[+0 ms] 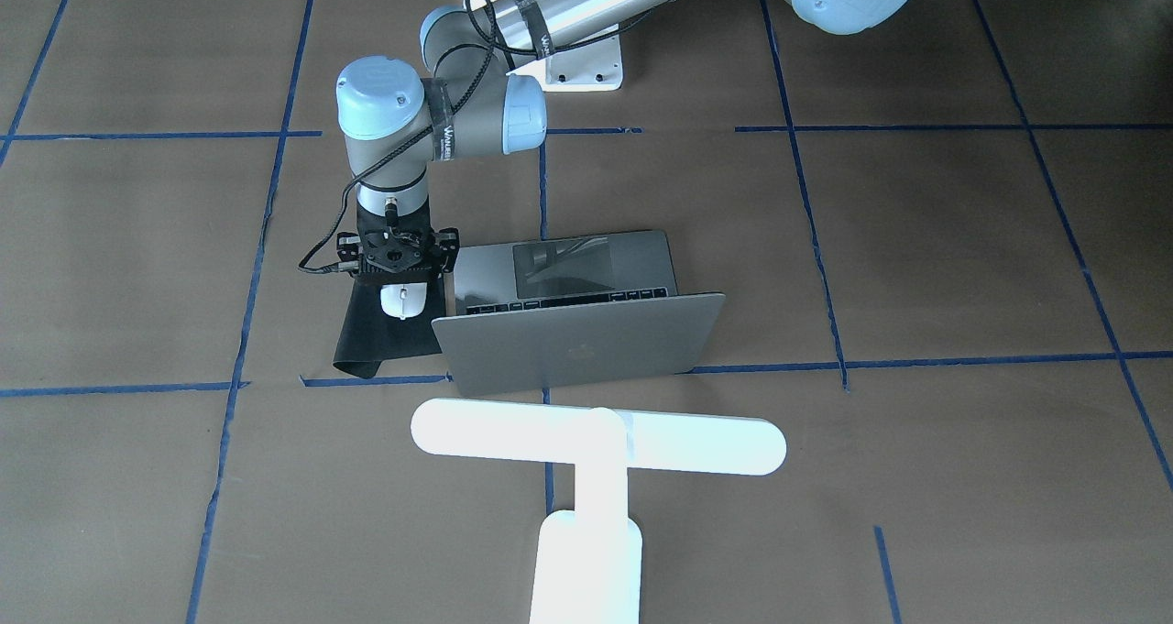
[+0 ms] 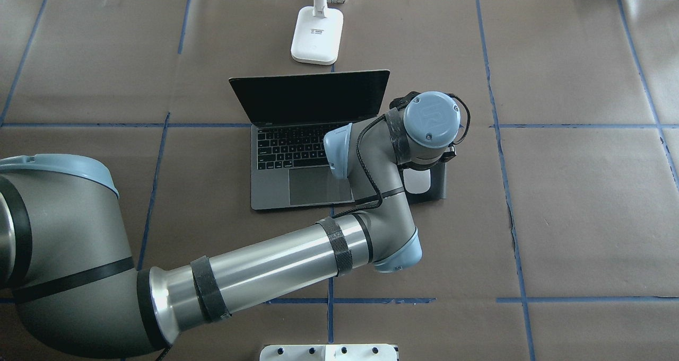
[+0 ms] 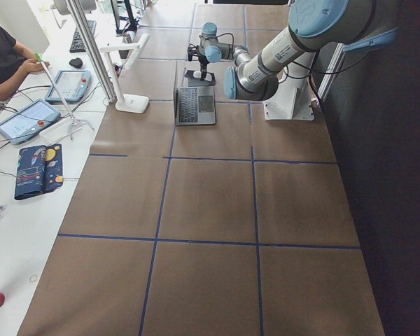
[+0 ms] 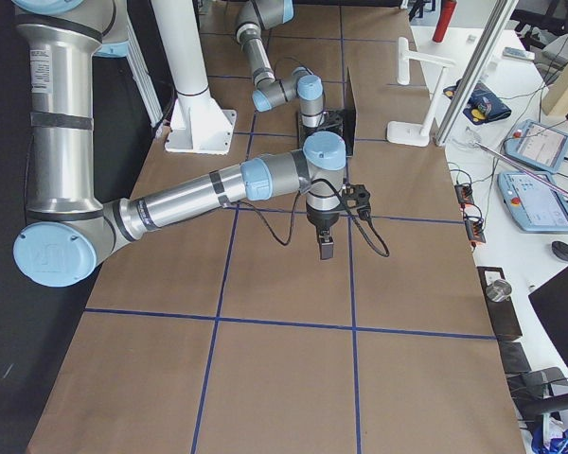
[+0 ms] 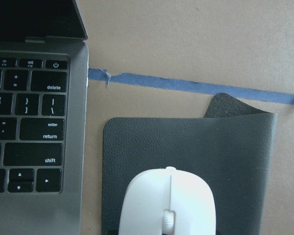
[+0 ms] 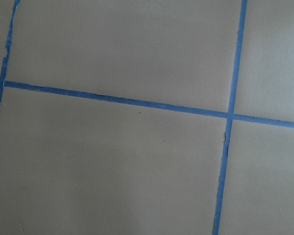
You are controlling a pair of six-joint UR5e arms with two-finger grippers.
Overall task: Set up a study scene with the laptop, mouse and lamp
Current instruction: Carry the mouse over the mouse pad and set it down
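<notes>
The silver laptop (image 1: pixel 577 344) stands open mid-table; its keyboard shows in the overhead view (image 2: pixel 289 146) and the left wrist view (image 5: pixel 34 122). The white mouse (image 1: pixel 403 301) lies on a black mat (image 1: pixel 376 340) beside the laptop, and it also shows in the overhead view (image 2: pixel 418 182) and the left wrist view (image 5: pixel 169 205). My left gripper (image 1: pixel 400 271) hangs straight down over the mouse's rear end; it is partly open, most likely stopped by the mouse. The white T-shaped lamp (image 1: pixel 596 441) stands behind the laptop's lid. My right gripper (image 4: pixel 324 251) hangs above bare table, far from these things; I cannot tell its state.
The mat's far corner (image 5: pixel 225 105) curls up. A white bolted pedestal (image 2: pixel 329 352) stands at the robot's side of the table. Blue tape lines (image 6: pixel 137 103) cross the brown table cover. Tablets and an operator (image 3: pixel 7 59) are beyond the table's far edge.
</notes>
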